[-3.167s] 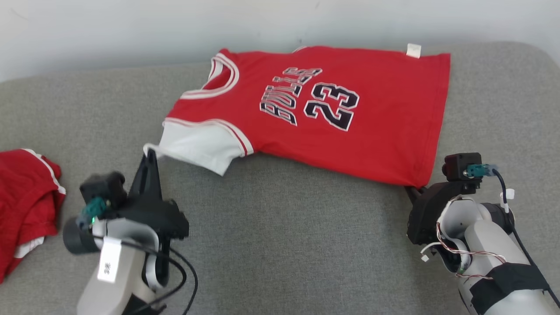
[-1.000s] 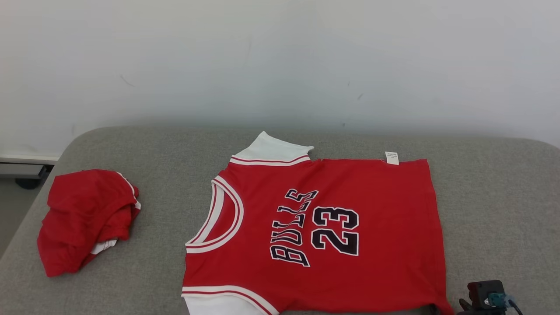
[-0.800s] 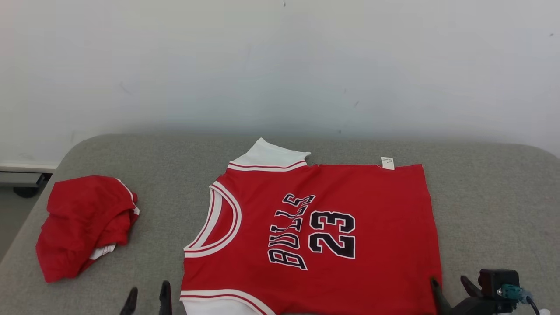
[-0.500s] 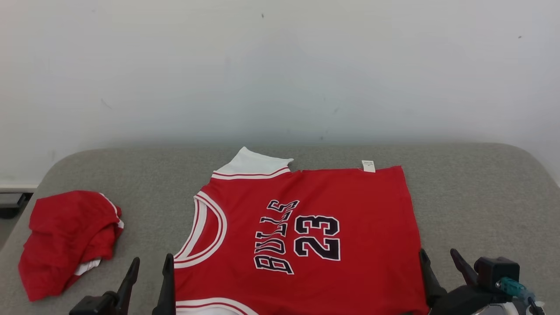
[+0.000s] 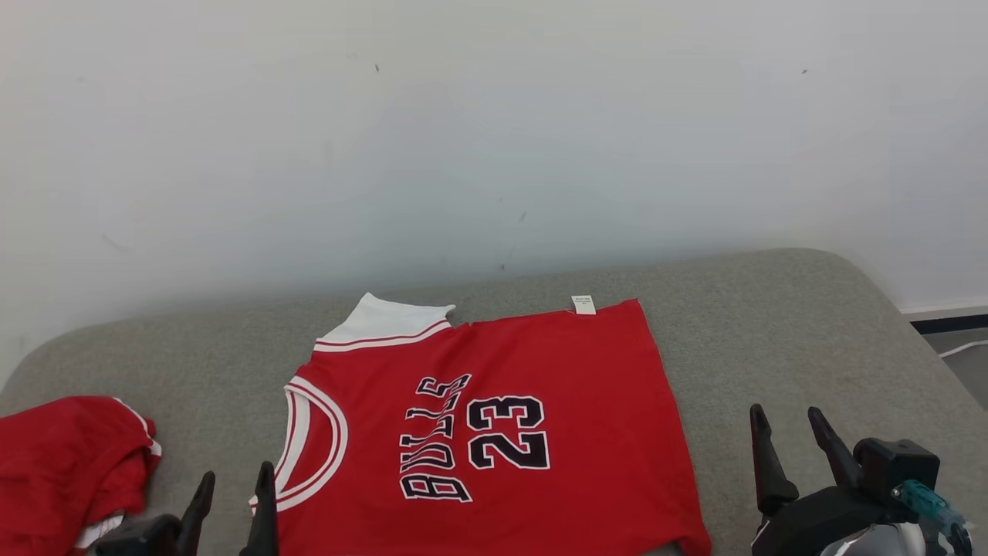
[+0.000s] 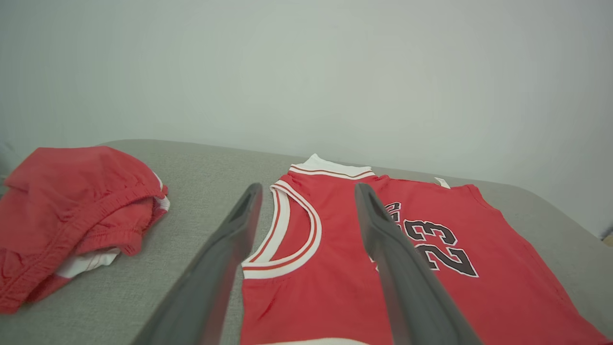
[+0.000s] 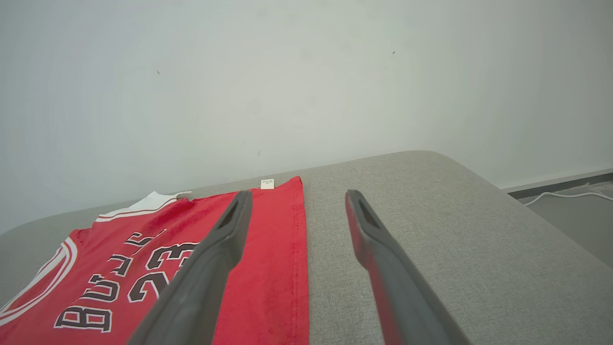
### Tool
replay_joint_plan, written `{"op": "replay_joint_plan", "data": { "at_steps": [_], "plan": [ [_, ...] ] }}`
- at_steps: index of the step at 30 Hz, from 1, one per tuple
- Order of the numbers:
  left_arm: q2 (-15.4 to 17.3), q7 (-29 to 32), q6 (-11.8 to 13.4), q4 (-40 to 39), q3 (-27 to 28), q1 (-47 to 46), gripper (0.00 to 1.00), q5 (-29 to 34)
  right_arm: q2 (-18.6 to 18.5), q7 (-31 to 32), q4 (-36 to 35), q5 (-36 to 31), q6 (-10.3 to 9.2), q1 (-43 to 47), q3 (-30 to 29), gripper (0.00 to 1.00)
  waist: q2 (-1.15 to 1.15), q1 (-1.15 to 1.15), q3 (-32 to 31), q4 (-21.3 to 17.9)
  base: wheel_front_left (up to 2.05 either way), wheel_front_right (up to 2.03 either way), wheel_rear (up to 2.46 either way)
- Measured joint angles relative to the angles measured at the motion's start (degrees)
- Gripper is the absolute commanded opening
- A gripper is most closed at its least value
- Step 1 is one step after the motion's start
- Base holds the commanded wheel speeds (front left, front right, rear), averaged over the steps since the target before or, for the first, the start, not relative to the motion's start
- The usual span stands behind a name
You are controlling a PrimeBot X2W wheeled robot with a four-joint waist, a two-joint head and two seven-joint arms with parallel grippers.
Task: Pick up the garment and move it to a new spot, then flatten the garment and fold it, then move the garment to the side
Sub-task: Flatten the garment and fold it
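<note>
The garment is a red jersey (image 5: pixel 494 417) with "BULLS 23" on it, lying flat on the grey cushion (image 5: pixel 772 332), neck to the left and hem to the right. My left gripper (image 5: pixel 235 475) stands open beside the neck's near edge, holding nothing. In the left wrist view the left gripper (image 6: pixel 309 188) frames the jersey (image 6: pixel 335 287) collar. My right gripper (image 5: pixel 786 413) stands open just right of the hem, also holding nothing. The right wrist view shows the right gripper (image 7: pixel 298 194) above the jersey's (image 7: pixel 268 268) hem edge.
A second red garment (image 5: pixel 62 463) lies crumpled at the cushion's left end, and the left wrist view has that red garment (image 6: pixel 72 206) too. A pale wall (image 5: pixel 494 154) runs close behind. Past the cushion's rounded right end a white cable (image 7: pixel 565 196) lies on the floor.
Three seconds ago both grippers were at the jersey's near edge; now both stand open and apart from it. The head camera has shifted. Both grippers now show lower in its view.
</note>
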Motion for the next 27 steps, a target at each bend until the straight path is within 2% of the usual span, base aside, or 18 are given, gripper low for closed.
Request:
{"op": "replay_joint_plan", "data": {
  "at_steps": [20, 25, 27],
  "plan": [
    [-1.03, 4.42, 0.97, 0.18, 0.51, 0.48, 1.00, 1.80, -0.43, 0.07, 0.23, -0.07, 0.00, 0.13, 0.54, 1.00, 0.01, 0.00, 0.64, 0.07, 0.00, 0.00, 0.00],
    [-2.77, 7.91, 0.99, -0.48, 1.47, 0.34, 1.00, 2.46, -1.46, 2.33, 0.12, -0.92, 0.00, -0.12, 0.98, 1.00, 0.01, 0.01, 1.23, 0.50, 0.00, 0.00, 0.00],
    [-3.34, 11.37, 1.00, -0.08, 1.51, 0.17, 1.00, 2.43, -1.96, 4.52, 0.18, -1.35, 0.00, -0.94, 1.33, 1.00, 0.01, 0.01, 1.49, 0.77, 0.00, 0.00, 0.00]
  ]
}}
